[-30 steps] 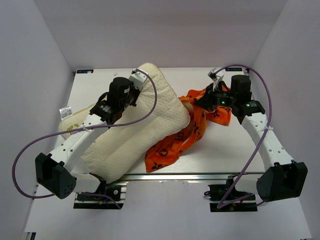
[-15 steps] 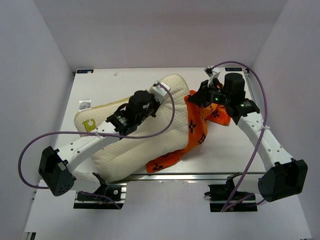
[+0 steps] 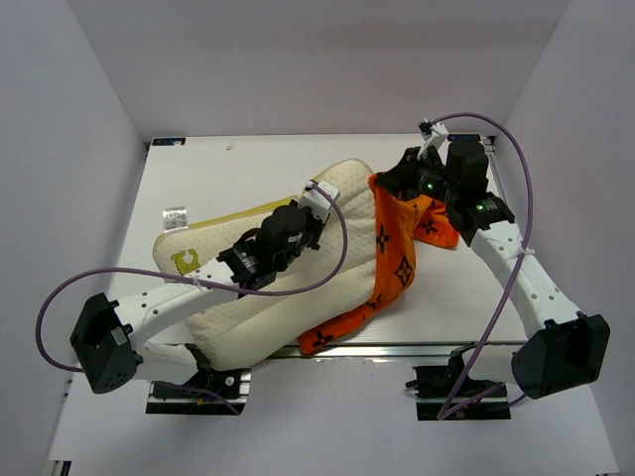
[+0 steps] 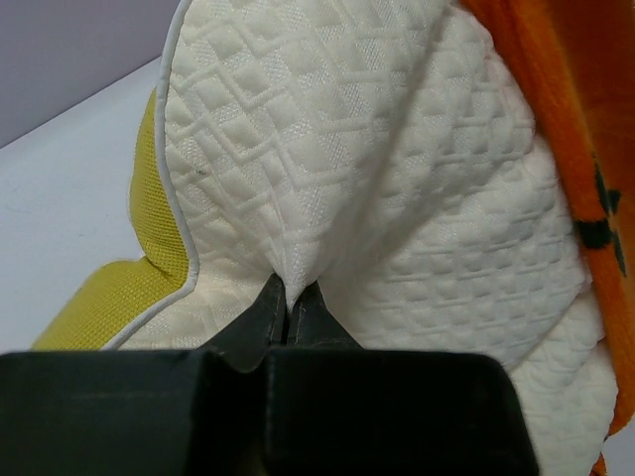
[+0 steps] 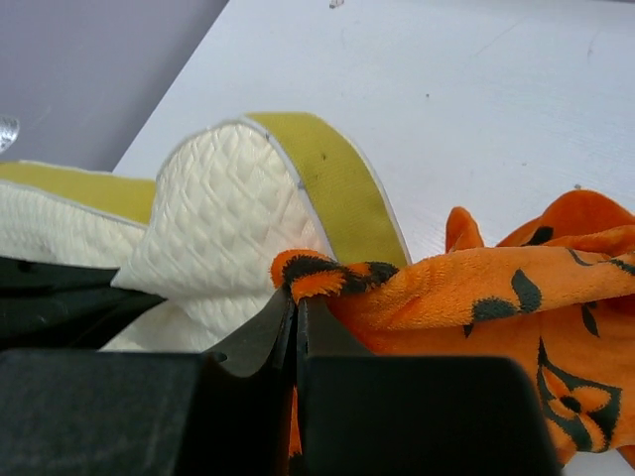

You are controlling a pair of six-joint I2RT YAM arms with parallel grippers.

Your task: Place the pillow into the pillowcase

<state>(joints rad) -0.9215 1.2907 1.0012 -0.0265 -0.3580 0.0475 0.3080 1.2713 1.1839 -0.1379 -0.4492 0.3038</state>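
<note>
White tabletop (image 3: 228,174) fills the middle of the overhead view, boxed in by pale lilac walls, and the pillow (image 3: 248,297) lies slantwise across it from the lower left toward the upper centre. Its yellow band (image 3: 238,211) runs along the upper edge. The pillowcase (image 3: 392,258) hangs along the pillow's right edge, from a bunched heap at the upper right down to a tail near the lower centre. The left gripper (image 4: 293,290) has its jaws together, pinching a small ridge of the quilted cover near the pillow's far corner. The right gripper (image 5: 296,297) is clamped on the rolled hem of the pillowcase, held just beside that same corner, with the yellow band touching or nearly touching the orange cloth. The step in hand looks like the first feeding of the corner into the mouth of the case. The corner is still outside the opening, just beside the hem. The next move probably calls for the right arm to hold the hem lifted and spread. The left arm would then push the corner toward the right of the frame, under that hem, without dragging loose cloth ahead of it.
</note>
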